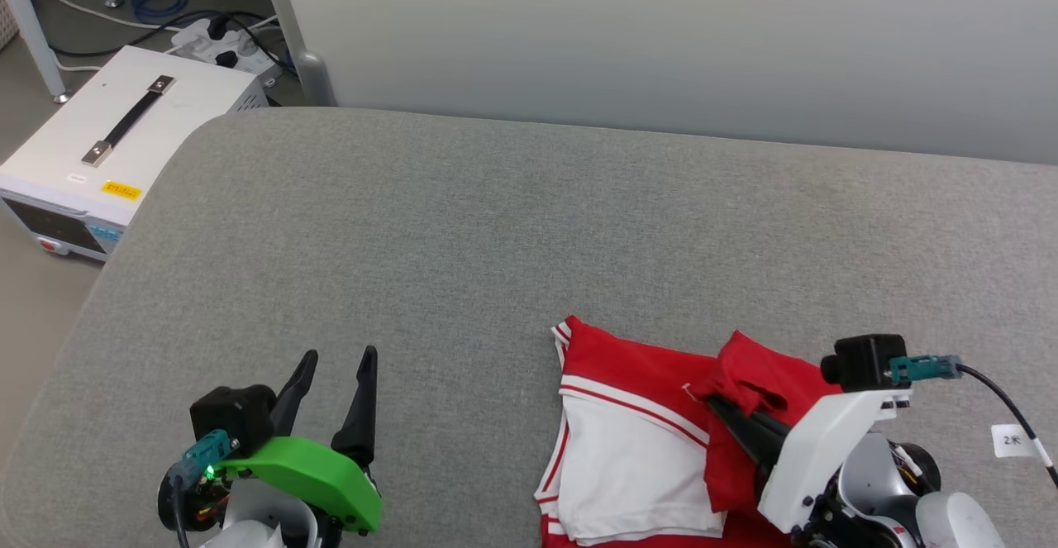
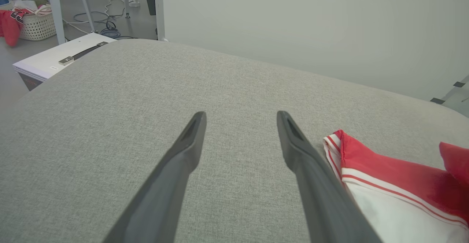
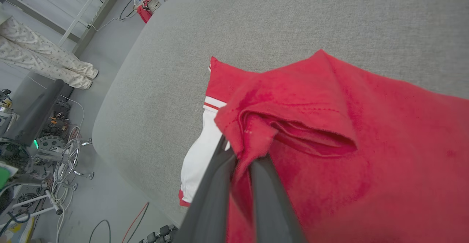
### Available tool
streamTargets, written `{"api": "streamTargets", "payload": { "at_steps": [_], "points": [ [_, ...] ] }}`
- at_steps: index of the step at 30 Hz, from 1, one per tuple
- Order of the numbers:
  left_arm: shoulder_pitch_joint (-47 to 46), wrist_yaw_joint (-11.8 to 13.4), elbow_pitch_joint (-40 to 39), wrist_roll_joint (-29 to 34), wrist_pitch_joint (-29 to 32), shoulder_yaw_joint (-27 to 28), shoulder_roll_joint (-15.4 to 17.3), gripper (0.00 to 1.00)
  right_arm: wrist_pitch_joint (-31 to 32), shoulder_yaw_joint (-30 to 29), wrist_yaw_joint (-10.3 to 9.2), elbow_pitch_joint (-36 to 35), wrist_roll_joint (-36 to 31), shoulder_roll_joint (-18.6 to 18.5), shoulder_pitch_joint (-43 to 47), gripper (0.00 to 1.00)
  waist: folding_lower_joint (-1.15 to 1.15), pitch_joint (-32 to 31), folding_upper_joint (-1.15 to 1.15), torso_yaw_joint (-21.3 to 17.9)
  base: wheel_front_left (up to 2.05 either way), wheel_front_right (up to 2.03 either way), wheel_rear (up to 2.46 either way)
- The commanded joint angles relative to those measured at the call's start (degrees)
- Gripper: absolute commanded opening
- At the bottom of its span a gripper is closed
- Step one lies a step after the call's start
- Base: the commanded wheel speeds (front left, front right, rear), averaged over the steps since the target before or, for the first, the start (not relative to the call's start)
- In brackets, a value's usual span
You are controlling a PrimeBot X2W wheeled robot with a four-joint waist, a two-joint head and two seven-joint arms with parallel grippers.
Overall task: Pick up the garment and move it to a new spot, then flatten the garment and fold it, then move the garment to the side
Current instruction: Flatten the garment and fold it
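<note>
Grey soft bed [image 1: 496, 226]. Red and white shirt [image 1: 628, 457] lies on it, just right of left fingers [image 2: 176, 169].

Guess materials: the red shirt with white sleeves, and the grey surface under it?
Red jersey T-shirt with white sleeves: soft knit cloth, possibly cotton or a polyester blend. It is matte with a slightly fuzzy nap, visible stitching and limp folds.
Grey padded surface: woven upholstery fabric, matte, with a fine heathered weave and a rounded, cushioned edge. The filling is hidden.

Lower garment [image 1: 636, 457] past bottom edge
</note>
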Motion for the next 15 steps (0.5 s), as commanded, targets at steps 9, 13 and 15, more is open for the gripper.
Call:
{"api": "streamTargets", "payload": {
  "at_steps": [9,13,15],
  "points": [
    [-0.5,-0.1,0.3,-0.6,-0.4,0.2,-0.3,1.0,-4.2,6.4,-0.04,8.0,0.9,0.6,-5.4,0.0,0.0,0.2,0.0,2.4,0.0,0.0,0.0],
    [-0.8,-0.2,0.1,-0.6,-0.4,0.4,-0.2,1.0,-7.0,8.1,-0.04,12.6,-1.6,0.6,-7.1,1.0,0.0,0.5,0.0,2.9,0.0,0.0,0.0],
    [-0.9,-0.2,0.1,-0.5,-0.5,0.3,-0.1,1.0,-8.1,9.7,-0.04,14.3,-2.0,0.6,-8.0,1.0,0.0,0.6,0.0,3.0,0.0,0.0,0.0]
  ]
}}
